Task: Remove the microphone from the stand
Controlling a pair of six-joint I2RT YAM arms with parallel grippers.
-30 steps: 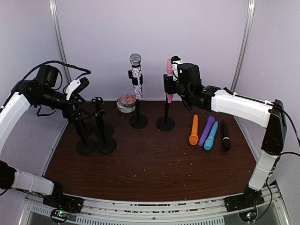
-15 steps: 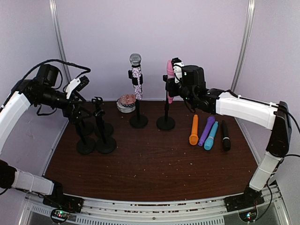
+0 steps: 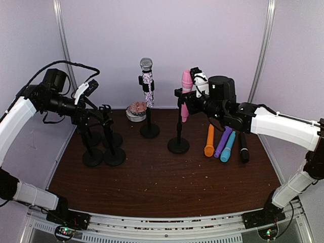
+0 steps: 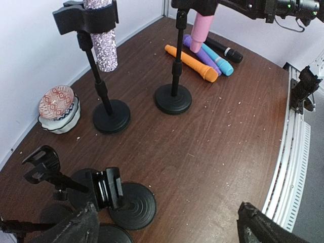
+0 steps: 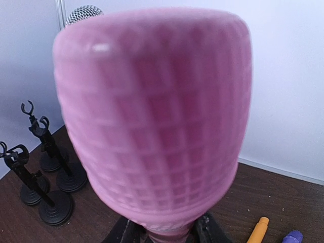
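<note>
A pink microphone (image 3: 187, 79) sits in the clip of a black stand (image 3: 178, 145) at mid-table. My right gripper (image 3: 194, 93) is shut on the microphone just below its head. In the right wrist view the pink head (image 5: 154, 116) fills the frame, with the dark fingers (image 5: 120, 232) showing beneath it. The left wrist view shows its pink handle (image 4: 201, 25) hanging through the clip above the stand's base (image 4: 173, 97). My left gripper (image 3: 89, 107) hangs open over the empty stands at the left, and its fingertips (image 4: 76, 229) hold nothing.
A glitter microphone (image 3: 147, 82) stands in a second stand (image 3: 150, 130) at the back. Orange (image 3: 209, 141), purple (image 3: 223, 140), blue (image 3: 228, 147) and black (image 3: 243, 147) microphones lie at the right. Several empty stands (image 3: 114, 154) crowd the left. A patterned bowl (image 3: 135, 111) sits by the back wall.
My right gripper has shut on the pink microphone and pulled toward the front. The stand's base has slid nearer with it. The left arm has barely moved.
</note>
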